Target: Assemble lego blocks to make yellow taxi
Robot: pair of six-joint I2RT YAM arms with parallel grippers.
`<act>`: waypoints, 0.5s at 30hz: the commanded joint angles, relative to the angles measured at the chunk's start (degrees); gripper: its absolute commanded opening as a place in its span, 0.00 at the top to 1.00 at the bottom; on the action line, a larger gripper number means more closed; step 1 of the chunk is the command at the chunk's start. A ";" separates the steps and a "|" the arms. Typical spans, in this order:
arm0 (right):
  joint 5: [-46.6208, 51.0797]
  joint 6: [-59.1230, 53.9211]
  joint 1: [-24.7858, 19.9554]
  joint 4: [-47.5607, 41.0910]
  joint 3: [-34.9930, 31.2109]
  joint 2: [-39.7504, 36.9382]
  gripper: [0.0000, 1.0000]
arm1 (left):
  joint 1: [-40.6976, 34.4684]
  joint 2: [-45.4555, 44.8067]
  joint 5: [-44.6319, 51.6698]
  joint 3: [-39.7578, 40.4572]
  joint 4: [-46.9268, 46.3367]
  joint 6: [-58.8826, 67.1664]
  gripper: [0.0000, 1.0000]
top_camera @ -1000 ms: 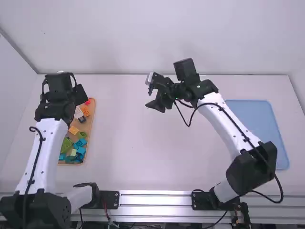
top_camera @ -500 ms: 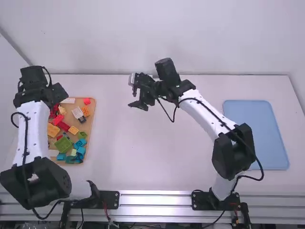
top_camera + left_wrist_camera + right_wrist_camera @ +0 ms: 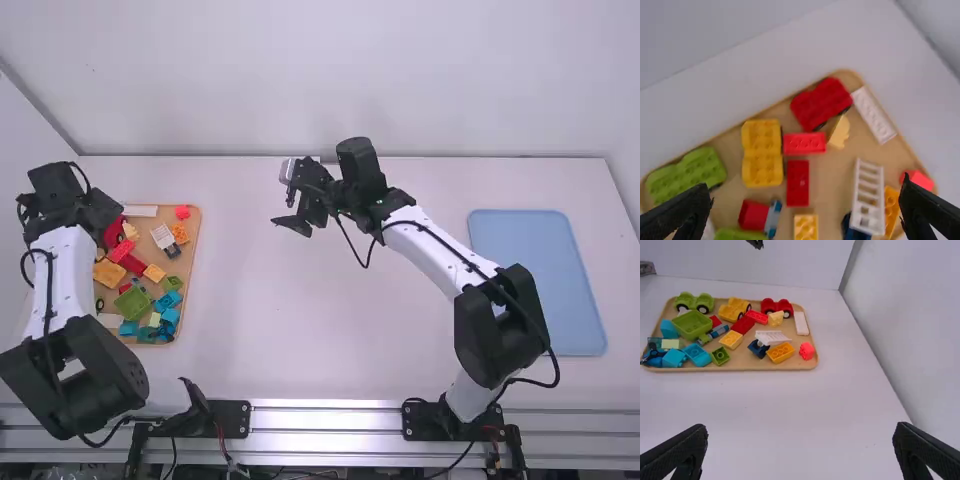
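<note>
My left gripper [image 3: 88, 210] hangs over the left end of the brick tray; in the left wrist view the gripper [image 3: 806, 200] is open above the bricks. Below it lie a yellow car base [image 3: 762, 152], a yellow brick [image 3: 805, 227], a red brick [image 3: 798, 183] and a white grille-like piece [image 3: 867, 196]. My right gripper [image 3: 292, 222] is over the table's middle, right of the tray; in the right wrist view the gripper [image 3: 801, 440] stands open with bare table between its fingers. That view also shows an orange-yellow brick [image 3: 780, 353] at the tray's near side.
The wooden tray [image 3: 190, 262] also holds a red car base [image 3: 821, 103], a green car base [image 3: 686, 175] and several blue pieces. A blue mat [image 3: 537, 280] lies at the table's right. Walls stand behind and at the left [image 3: 30, 220].
My left arm has shifted left, uncovering more of the tray. The right gripper has moved left across the table, with a slight shift back right at the end.
</note>
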 commanded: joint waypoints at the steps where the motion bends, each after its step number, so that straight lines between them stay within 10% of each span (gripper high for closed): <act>1: -0.17 0.44 0.22 0.28 -0.07 -1.29 0.01 | -0.13 0.31 3.26 -0.87 2.82 3.15 0.01; 15: -0.15 -0.52 0.15 0.11 -0.07 -1.29 0.02 | 3.85 10.25 6.25 19.08 -22.82 1.84 0.01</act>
